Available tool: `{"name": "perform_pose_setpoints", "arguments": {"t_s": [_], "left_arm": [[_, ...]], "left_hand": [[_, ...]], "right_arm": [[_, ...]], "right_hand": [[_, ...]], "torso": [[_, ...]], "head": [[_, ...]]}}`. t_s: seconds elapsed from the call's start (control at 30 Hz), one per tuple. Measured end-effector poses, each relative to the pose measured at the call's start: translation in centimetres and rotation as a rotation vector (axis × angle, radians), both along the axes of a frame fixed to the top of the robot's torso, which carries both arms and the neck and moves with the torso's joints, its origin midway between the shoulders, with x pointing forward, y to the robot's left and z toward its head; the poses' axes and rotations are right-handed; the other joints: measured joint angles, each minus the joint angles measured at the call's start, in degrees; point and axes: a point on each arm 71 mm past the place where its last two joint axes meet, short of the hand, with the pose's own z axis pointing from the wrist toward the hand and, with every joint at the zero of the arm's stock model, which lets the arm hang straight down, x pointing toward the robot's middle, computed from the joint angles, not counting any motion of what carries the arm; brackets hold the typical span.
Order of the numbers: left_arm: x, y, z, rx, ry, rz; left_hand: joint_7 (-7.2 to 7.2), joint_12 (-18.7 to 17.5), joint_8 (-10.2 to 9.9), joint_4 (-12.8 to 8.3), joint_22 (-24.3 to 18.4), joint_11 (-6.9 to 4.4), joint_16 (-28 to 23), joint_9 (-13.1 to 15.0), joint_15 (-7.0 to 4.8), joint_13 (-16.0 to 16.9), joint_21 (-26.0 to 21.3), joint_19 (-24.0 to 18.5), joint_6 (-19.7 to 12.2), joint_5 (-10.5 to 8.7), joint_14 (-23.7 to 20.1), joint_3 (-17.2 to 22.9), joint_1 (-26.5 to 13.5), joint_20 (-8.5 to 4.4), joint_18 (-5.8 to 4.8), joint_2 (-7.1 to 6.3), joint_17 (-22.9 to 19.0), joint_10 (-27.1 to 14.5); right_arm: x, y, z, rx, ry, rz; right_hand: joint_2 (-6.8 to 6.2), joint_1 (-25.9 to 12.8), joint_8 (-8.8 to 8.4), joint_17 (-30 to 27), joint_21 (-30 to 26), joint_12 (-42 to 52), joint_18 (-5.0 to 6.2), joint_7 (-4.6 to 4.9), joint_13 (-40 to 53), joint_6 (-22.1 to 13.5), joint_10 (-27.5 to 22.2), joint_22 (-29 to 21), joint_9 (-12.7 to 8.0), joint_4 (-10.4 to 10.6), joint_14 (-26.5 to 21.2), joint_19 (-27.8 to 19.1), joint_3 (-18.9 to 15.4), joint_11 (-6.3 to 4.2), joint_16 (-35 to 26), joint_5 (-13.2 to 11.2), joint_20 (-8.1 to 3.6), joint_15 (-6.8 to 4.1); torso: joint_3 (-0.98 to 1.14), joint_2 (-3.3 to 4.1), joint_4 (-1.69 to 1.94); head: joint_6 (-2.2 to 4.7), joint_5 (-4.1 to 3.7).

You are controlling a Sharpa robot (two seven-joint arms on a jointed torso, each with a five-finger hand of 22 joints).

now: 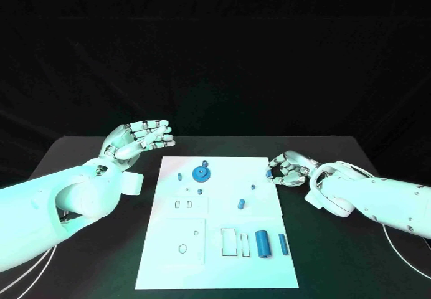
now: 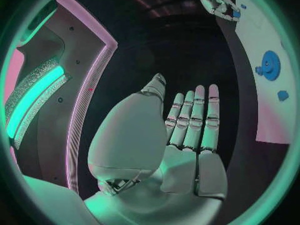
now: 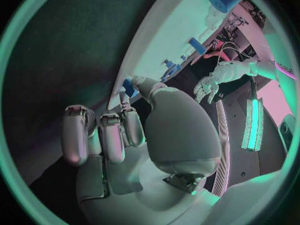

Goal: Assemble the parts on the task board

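Task board (image 1: 180, 249) white in the middle of the black table (image 1: 359, 261), blue gear (image 1: 203, 173) near its far edge, right hand (image 1: 289, 169) at the board's right edge pinching a small blue part (image 3: 129, 88), left hand (image 1: 139, 138) raised beyond the far left corner, fingers apart, holding nothing

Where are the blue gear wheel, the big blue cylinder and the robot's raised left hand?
blue gear wheel (image 1: 203, 173): head view, on the wheel's face.
big blue cylinder (image 1: 263, 243): head view, middle of its side.
left hand (image 1: 144, 138): head view, on the open palm.
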Motion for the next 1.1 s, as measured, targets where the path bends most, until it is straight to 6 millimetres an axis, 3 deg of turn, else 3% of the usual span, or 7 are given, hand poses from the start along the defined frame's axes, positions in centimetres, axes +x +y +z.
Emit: {"name": "perform_pose_setpoints", "arguments": {"t_s": [0.33,0.37,0.67,0.83,1.1], "left_arm": [[0.01,0.04,-0.02,0.001,0.001,0.001],[0.01,0.04,-0.02,0.001,0.001,0.001],[0.02,0.08,-0.04,0.002,0.002,0.001],[0.02,0.1,-0.04,0.002,0.003,0.002],[0.02,0.1,-0.06,0.002,0.004,0.002]], "left_hand": [[-0.21,0.0,0.0,0.0,0.0,0.0,0.0,0.0,0.0,0.0,0.0,0.0,-0.21,0.0,0.0,0.0,0.22,0.0,0.0,0.22,0.1,0.0],[-0.21,0.0,0.0,0.0,0.0,0.0,0.0,0.0,0.0,0.0,0.0,0.0,-0.21,0.0,0.0,0.0,0.22,0.0,0.0,0.22,0.11,0.0],[-0.21,0.0,0.0,0.0,0.01,0.0,0.0,0.0,0.0,0.0,0.0,0.0,-0.21,0.0,0.0,0.0,0.22,0.0,0.0,0.22,0.11,0.0],[-0.21,0.0,0.0,0.0,-0.05,0.0,0.0,0.0,0.0,0.0,0.0,0.0,-0.21,0.0,0.0,0.0,0.22,0.0,0.0,0.21,0.1,0.0],[-0.21,0.0,0.0,0.0,-0.05,0.0,0.0,0.0,0.0,0.0,0.0,0.0,-0.21,0.0,0.0,0.0,0.22,0.0,0.0,0.22,0.1,0.0]], "right_arm": [[0.12,-0.02,-0.02,0.004,0.002,-0.007],[0.13,-0.02,-0.03,0.005,0.002,-0.008],[0.14,0.11,0.0,0.02,-0.006,-0.013],[0.15,0.37,0.11,0.037,-0.019,-0.02],[0.17,0.71,0.31,0.057,-0.042,-0.043]], "right_hand": [[0.76,-0.14,0.46,-0.01,0.0,0.01,0.0,-0.51,0.0,1.14,0.2,-0.01,0.17,-0.07,-0.02,0.0,0.91,-0.2,0.0,0.0,0.0,-0.03],[1.36,0.0,0.9,-0.01,0.0,0.25,0.0,-0.66,0.0,1.74,0.24,-0.01,0.29,-0.13,-0.09,0.22,1.48,-0.23,0.0,-0.01,-0.22,-0.37],[2.19,-0.83,4.15,-0.01,0.82,0.81,0.01,-2.39,0.05,5.24,1.75,0.04,1.76,-0.64,-0.1,0.92,2.05,-1.74,0.0,-0.15,-1.34,-1.77],[2.78,-1.42,5.36,-0.02,0.82,1.13,0.0,-2.43,0.05,5.27,1.84,0.03,2.21,-0.48,-0.09,1.22,2.21,-2.25,0.0,-0.36,-1.64,-2.17],[3.29,-2.56,5.8,-0.02,0.96,1.13,0.0,-2.44,0.04,5.27,2.15,0.03,2.21,0.23,-0.08,1.22,1.91,-2.55,0.0,-0.48,-2.05,-2.57]], "torso": [[-0.04,-0.02,0.03],[-0.05,-0.03,0.03],[-0.06,-0.04,-0.01],[-0.03,-0.04,-0.01],[-0.04,-0.04,-0.01]], "head": [[-0.09,0.27],[-0.09,0.27],[-0.08,0.4],[-0.09,0.43],[-0.25,0.47]]}}
